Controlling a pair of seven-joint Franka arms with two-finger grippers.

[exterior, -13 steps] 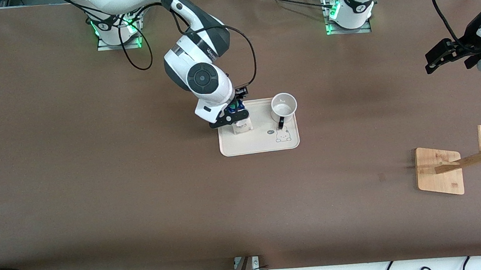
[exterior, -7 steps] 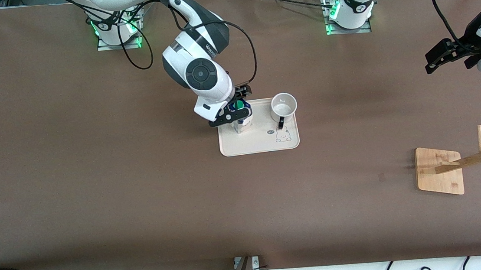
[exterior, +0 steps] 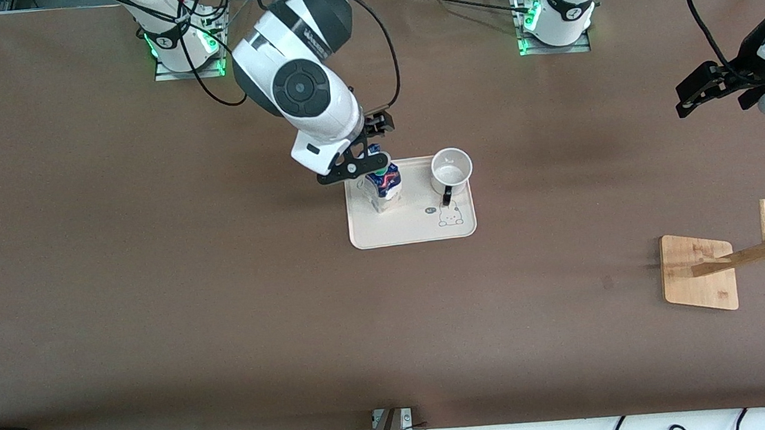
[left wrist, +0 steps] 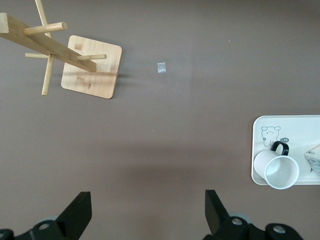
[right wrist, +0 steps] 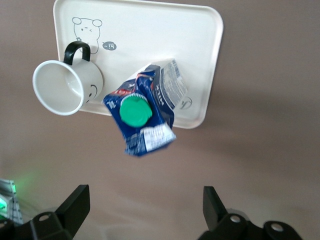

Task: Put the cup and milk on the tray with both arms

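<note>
The right pincer (exterior: pixel 357 158) hangs in the air just above the milk (exterior: pixel 384 186). Its two fingers are spread wide and hold nothing. The milk stands by itself on the tray (exterior: pixel 413 233), on the side toward the right arm's end of the counter (exterior: pixel 154 297). In the right wrist view the green cap (right wrist: pixel 134 111) shows clear between the fingers, with nothing touching it.

The cup (exterior: pixel 451 171) stands on the tray too, beside the milk, toward the left arm's end. Its black handle points toward the little bear drawing (exterior: pixel 450 217).

The left pincer (exterior: pixel 707 91) waits high up at the left arm's end of the counter. It is wide open and holds nothing. A wooden stand (exterior: pixel 699 272) sits near that end, well apart from the tray.

Both things look to be on the tray, so the job seems almost done. The step now is letting go and pulling away. Next, the right arm should go straight up and back, so it does not bump the milk over.
</note>
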